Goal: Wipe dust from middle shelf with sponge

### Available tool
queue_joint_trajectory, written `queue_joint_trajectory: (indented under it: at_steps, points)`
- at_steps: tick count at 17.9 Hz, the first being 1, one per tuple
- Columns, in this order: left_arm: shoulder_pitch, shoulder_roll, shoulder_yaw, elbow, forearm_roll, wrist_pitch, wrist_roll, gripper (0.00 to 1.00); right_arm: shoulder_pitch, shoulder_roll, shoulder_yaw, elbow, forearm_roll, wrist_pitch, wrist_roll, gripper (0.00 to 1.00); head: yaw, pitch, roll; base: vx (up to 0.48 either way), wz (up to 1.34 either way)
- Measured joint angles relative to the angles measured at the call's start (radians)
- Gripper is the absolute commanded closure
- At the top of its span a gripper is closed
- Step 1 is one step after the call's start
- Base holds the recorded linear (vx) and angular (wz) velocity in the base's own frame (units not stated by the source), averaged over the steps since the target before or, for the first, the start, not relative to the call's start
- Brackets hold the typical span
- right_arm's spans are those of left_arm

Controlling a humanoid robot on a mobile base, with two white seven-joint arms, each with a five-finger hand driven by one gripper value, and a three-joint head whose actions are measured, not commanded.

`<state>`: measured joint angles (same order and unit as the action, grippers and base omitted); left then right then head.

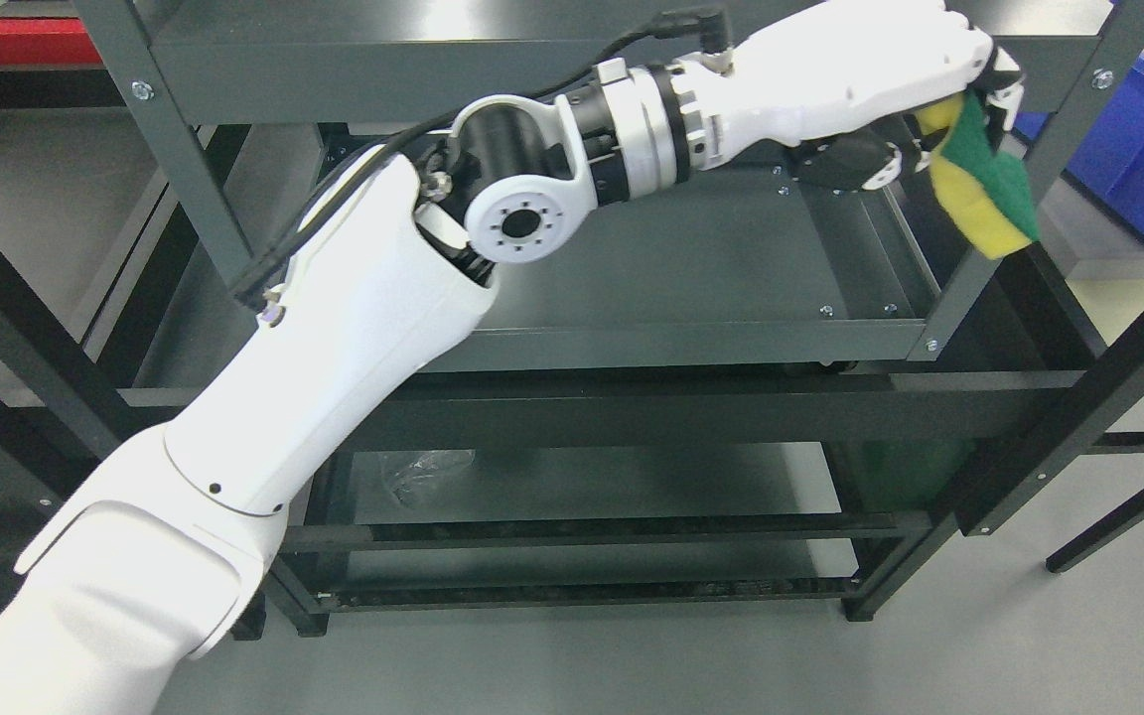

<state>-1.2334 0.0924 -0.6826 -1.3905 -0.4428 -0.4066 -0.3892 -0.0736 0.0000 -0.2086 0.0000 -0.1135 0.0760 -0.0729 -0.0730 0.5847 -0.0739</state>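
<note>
At the frame's upper right, the left hand [915, 109] clamped a yellow-and-green foam sponge [984, 189] by its top edge — likely soft, light, squashable.

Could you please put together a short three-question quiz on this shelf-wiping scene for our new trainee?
1. True or false: the left hand grips the sponge.
2. Which colours does the sponge show? A) pink and white B) yellow and green C) blue only
3. Fill in: the sponge hangs near the shelf's ____ end.

Key: 1 true. 2 B. 3 right.
</note>
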Motion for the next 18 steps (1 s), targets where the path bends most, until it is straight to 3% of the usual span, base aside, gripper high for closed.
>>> queue_joint_trajectory:
  at_steps: [8,18]
  points:
    - [0.191,0.152,0.318,-0.081,0.015,-0.299,-0.157,1.00,0.000,0.000,0.000,0.000,0.000,0.000,0.004,0.00,0.0000,0.000,0.000,-0.012,0.04]
    - [0.477,0.484,0.716,-0.131,0.323,-0.376,-0.176,0.99,0.000,0.000,0.000,0.000,0.000,0.000,0.000,0.00,0.0000,0.000,0.000,0.034,0.04]
